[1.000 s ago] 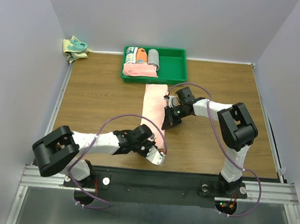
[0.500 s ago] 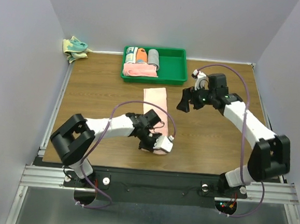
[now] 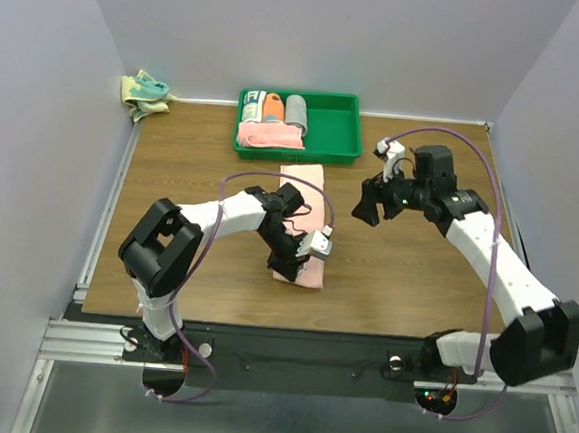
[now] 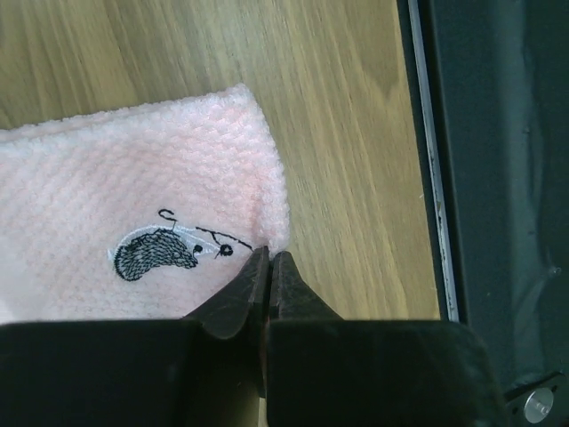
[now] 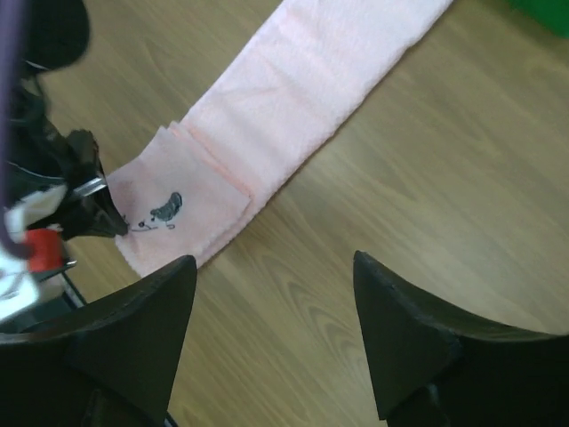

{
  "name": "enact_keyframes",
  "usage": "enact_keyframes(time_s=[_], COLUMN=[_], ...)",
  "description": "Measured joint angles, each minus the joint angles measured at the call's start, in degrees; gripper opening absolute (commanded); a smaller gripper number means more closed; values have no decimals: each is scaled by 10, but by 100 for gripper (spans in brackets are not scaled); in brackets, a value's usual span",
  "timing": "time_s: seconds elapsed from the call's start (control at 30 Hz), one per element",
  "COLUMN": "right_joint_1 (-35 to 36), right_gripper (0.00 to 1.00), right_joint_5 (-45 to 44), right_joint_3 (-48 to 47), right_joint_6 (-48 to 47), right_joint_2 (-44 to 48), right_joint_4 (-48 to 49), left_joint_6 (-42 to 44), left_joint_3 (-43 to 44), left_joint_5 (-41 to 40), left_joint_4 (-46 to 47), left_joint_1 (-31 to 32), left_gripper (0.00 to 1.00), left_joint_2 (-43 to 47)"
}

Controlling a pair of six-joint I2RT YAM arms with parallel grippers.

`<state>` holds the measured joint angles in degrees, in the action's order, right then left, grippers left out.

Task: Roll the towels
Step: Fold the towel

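Gotta treat the peach-pink towel (image 5: 311, 80) as soft, light and floppy: best grabbed at its folded end lower left, with left pincer (image 4: 269, 260) clamped there and right pincer (image 5: 274, 267) spread apart.

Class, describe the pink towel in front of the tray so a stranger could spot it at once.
Start at the wooden table and find the green tray at its far edge. Just in front of it a pale pink towel stretches toward the arms, its near end folded over. Unlike the tray's towels, it lies on bare wood and bears a small dark embroidered mark.
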<state>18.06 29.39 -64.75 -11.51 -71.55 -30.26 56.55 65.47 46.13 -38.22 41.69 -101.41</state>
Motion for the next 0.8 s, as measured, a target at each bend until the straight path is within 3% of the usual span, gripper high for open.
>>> enact_keyframes(time_s=[0.07, 0.17, 0.4, 0.8], right_joint_1=[0, 0, 9, 95], right_gripper=[51, 41, 37, 37], right_joint_5=[18, 79, 222, 261], right_joint_3=[0, -3, -6, -23], right_joint_6=[20, 59, 165, 196], right_joint_2=[-44, -138, -268, -347], right_joint_4=[-2, -9, 12, 64], left_joint_6=[0, -2, -19, -29], left_joint_3=[-4, -19, -51, -50], left_joint_5=[-2, -10, -46, -52], left_joint_4=[0, 10, 44, 59], left_joint_1=[3, 4, 9, 10], left_gripper=[0, 0, 0, 0], left_joint_2=[9, 28, 45, 45])
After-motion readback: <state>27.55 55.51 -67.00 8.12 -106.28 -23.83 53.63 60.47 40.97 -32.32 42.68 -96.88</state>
